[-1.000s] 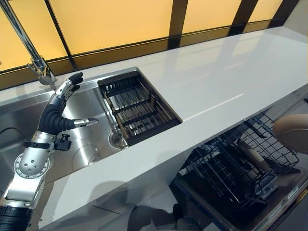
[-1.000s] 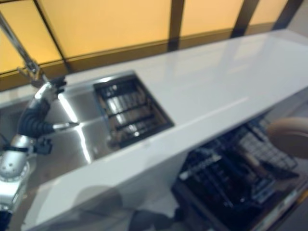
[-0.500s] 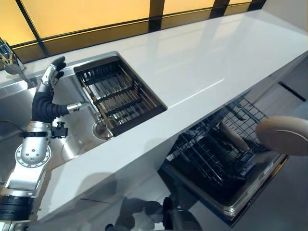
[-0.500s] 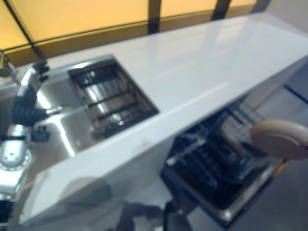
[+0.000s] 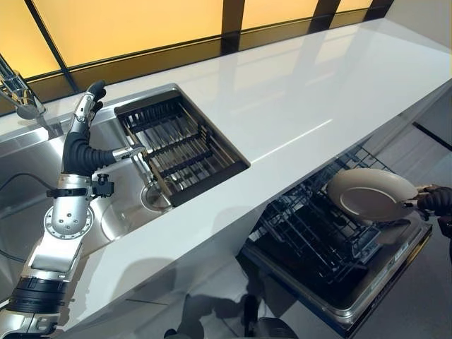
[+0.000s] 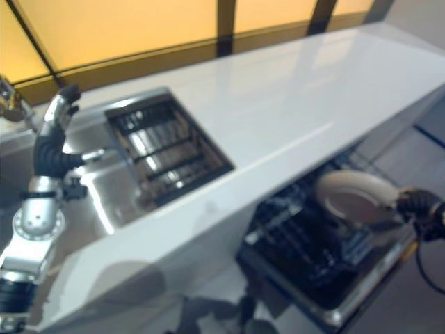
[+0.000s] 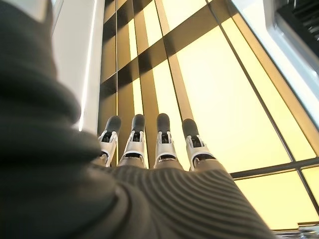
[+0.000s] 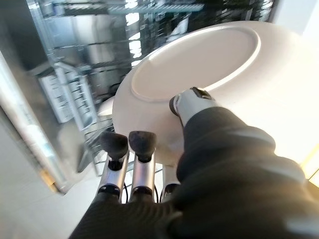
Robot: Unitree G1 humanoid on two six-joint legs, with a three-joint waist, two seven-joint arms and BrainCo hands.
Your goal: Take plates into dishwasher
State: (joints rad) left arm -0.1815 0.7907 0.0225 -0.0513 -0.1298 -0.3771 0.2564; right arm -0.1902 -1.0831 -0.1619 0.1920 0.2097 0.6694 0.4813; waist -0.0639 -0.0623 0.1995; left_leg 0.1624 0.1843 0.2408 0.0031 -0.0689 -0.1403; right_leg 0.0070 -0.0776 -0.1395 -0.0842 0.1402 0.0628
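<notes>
Change since half a second ago: the plate point(image 5: 372, 194) has been turned from nearly edge-on to underside-up and brought further over the dishwasher rack point(image 5: 332, 236); the right hand point(image 5: 433, 200), previously out of sight, is now seen at the right edge of the eye views.
Plate: a pale round plate with a raised rim, held roughly level above the rack's right part, below the front edge of the worktop point(image 5: 311, 99); whether it touches the rack wires cannot be told.
Right hand: clamped on the plate's rim; in the right wrist view the thumb point(image 8: 192, 102) is pressed on the upturned underside and the fingers point(image 8: 142, 147) are curled beneath the plate.
Dishwasher rack: a dark wire rack pulled out beneath the worktop's front edge; a pale rounded item is glimpsed in it behind the plate, but what it is cannot be told.
Left hand point(image 5: 83, 120): raised over the sink point(image 5: 42, 162), fingers point(image 7: 163, 142) straight and side by side, thumb stretched toward the drainer; nothing is held.
Sink: a steel basin set in the worktop's left end, with a tap point(image 5: 18, 88) at its far edge.
Drainer basket point(image 5: 180, 145): a dark wire basket seated in the sink's right part.
Worktop: a white glossy surface running beneath amber window panels point(image 5: 134, 28).
</notes>
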